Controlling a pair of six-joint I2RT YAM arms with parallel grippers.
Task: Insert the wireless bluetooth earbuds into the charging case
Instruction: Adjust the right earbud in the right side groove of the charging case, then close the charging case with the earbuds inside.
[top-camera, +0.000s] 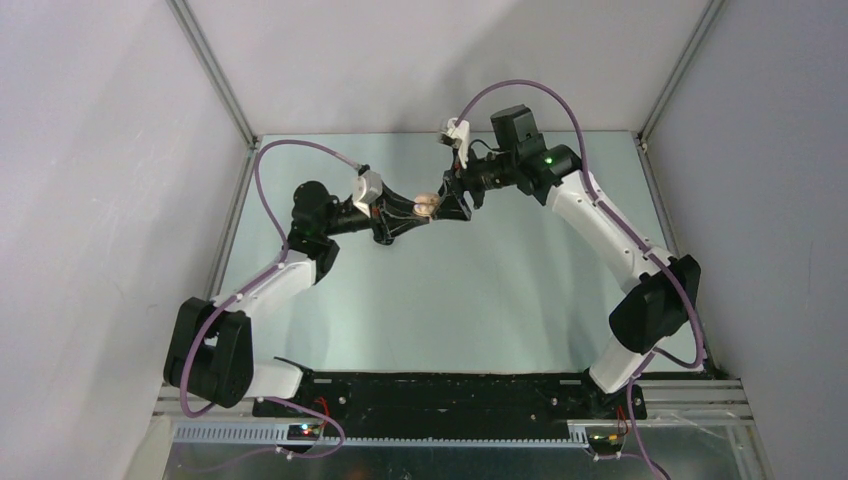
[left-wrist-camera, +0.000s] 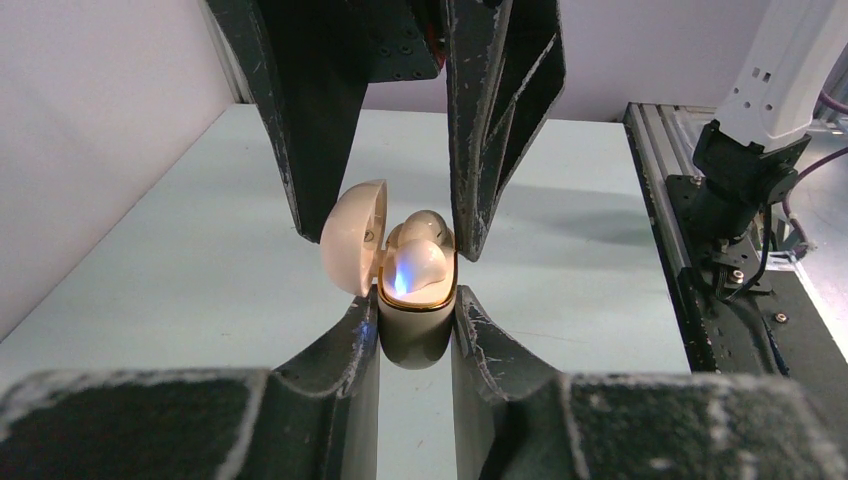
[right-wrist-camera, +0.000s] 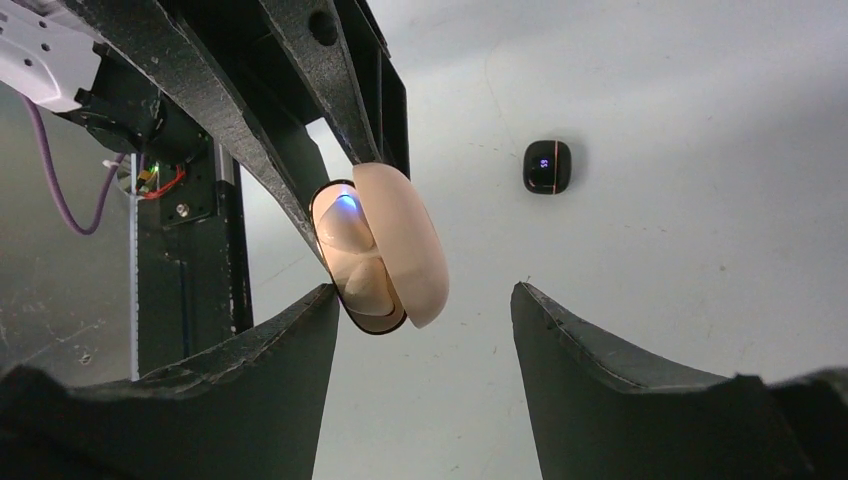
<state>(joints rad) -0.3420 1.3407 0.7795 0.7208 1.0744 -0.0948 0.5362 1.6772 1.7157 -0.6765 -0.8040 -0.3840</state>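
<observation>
My left gripper (left-wrist-camera: 417, 300) is shut on the lower body of a cream-white charging case (left-wrist-camera: 417, 335) and holds it above the table. The case's lid (left-wrist-camera: 353, 237) is hinged open to the left. Cream-white earbuds (left-wrist-camera: 422, 262) sit in its wells, with a blue light glowing on them. My right gripper (right-wrist-camera: 420, 300) is open and empty. It faces the case (right-wrist-camera: 385, 245) with one finger on each side, the left finger (right-wrist-camera: 300, 340) close beside it. In the top view both grippers meet at the case (top-camera: 426, 204). Black earbuds are out of view.
A shut black charging case (right-wrist-camera: 547, 166) with a small lit display lies on the table beyond the right gripper. White enclosure walls (top-camera: 100, 200) and aluminium posts ring the table (top-camera: 450, 300). The right arm's base (left-wrist-camera: 740, 190) stands at the near edge.
</observation>
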